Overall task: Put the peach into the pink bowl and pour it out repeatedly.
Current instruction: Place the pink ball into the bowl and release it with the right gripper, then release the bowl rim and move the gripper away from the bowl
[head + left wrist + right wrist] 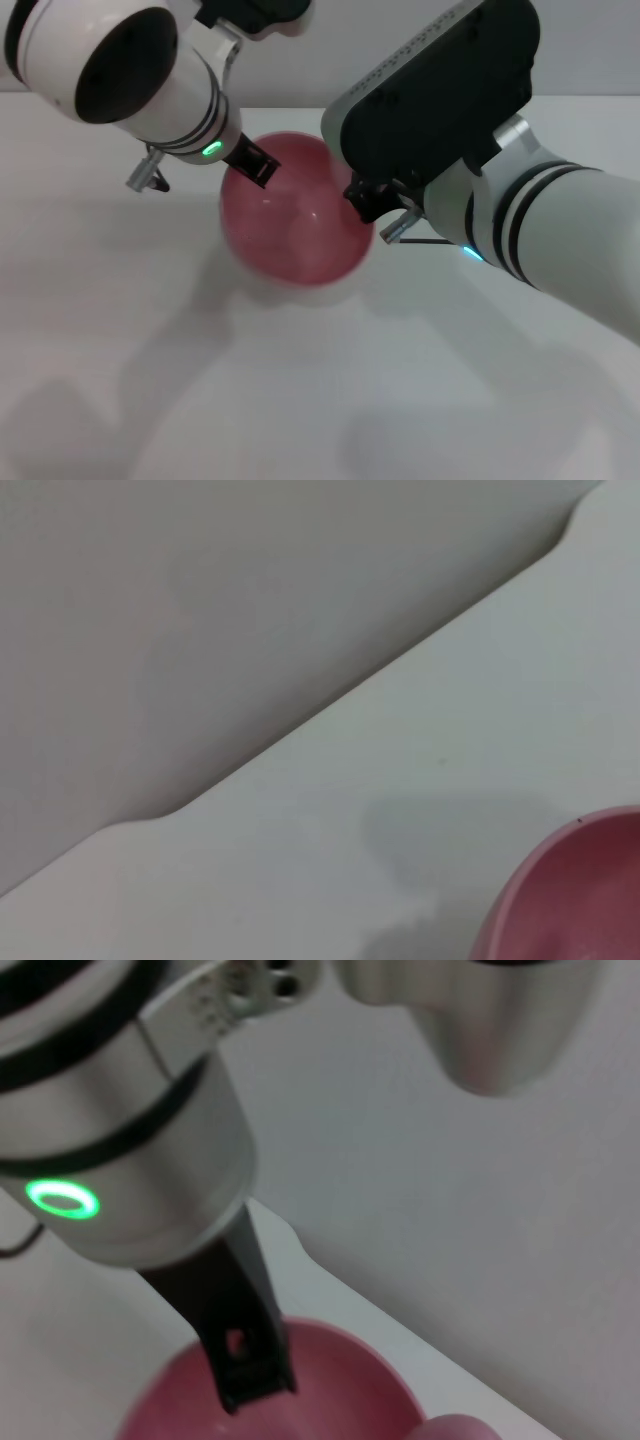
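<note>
The peach does not show plainly anywhere. In the head view you cannot find it inside the pink bowl [290,262] or on the desk [300,400] around it. The only candidate is a small rounded pink lump [455,1428] at the edge of the right wrist view, just beside the bowl's rim. It could be the peach at the right claw, but you cannot be sure of that.

The pink bowl is near the middle of the desk, between the two arms, with its opening turned up towards the head camera. You cannot tell whether it rests flat or is raised.

The left claw [257,165] is at the bowl's far left rim, its dark tip reaching over the edge into the bowl in the right wrist view. You cannot tell whether it is clamped on the rim or only touching it.

The right claw [362,200] is at the bowl's right rim, largely hidden under its own wrist housing. Its opening and anything it may hold cannot be made out.

By my reading you are at the loading step: one arm steadies the bowl and the other brings the fruit over it. The next move calls for the right claw to be well over the bowl's hollow before release, and for the left to keep the bowl steady
</note>
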Available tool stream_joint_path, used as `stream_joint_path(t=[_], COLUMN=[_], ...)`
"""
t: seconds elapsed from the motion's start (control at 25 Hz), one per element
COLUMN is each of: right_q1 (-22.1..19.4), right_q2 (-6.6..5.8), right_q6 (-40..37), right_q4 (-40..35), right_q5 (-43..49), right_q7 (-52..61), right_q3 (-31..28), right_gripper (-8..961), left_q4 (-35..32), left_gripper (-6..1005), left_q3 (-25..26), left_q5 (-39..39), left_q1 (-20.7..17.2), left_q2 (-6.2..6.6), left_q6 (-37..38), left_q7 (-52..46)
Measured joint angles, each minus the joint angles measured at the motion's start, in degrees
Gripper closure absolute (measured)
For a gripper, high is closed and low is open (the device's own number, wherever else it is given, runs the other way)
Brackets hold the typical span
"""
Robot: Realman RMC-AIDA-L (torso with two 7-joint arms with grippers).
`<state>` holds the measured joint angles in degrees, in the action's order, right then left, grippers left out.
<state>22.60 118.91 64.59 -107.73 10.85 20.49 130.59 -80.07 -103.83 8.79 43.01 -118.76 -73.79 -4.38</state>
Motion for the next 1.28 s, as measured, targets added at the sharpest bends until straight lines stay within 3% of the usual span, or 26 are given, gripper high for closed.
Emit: stream_joint_path(t=[0.56, 0.8, 1.08, 1.28], right_q1=[0.2, -1.3, -2.3, -7.7], right_q2=[0.23, 0.27, 0.29, 0.64], right_q6=[-9.3, -11.8, -12.1, -12.4], right_q4=[9.0, 8.9, 8.5, 5.3], right_q5=[-4.6, -4.1, -2.4, 12.5], right_q7=[0.5, 0.6, 0.8, 4.3], right_q3=[1.1, 0.5, 0.2, -0.6], right_gripper=[859, 640, 508, 391], left_q4=[-0.3, -0.1, 1.9, 5.1], left_gripper=[952, 952, 952, 952], left_q3=[-2.1, -2.0, -0.2, 2.6], left_q5=[3.4, 3.7, 3.7, 5.3], left_q1=[1.2, 1.3, 1.0, 1.7], left_q2=[-0.07, -0.06, 0.21, 0.21], left_q6=[0.4, 0.6, 1.2, 1.2], left_q7=[-0.1, 0.0, 0.4, 0.5])
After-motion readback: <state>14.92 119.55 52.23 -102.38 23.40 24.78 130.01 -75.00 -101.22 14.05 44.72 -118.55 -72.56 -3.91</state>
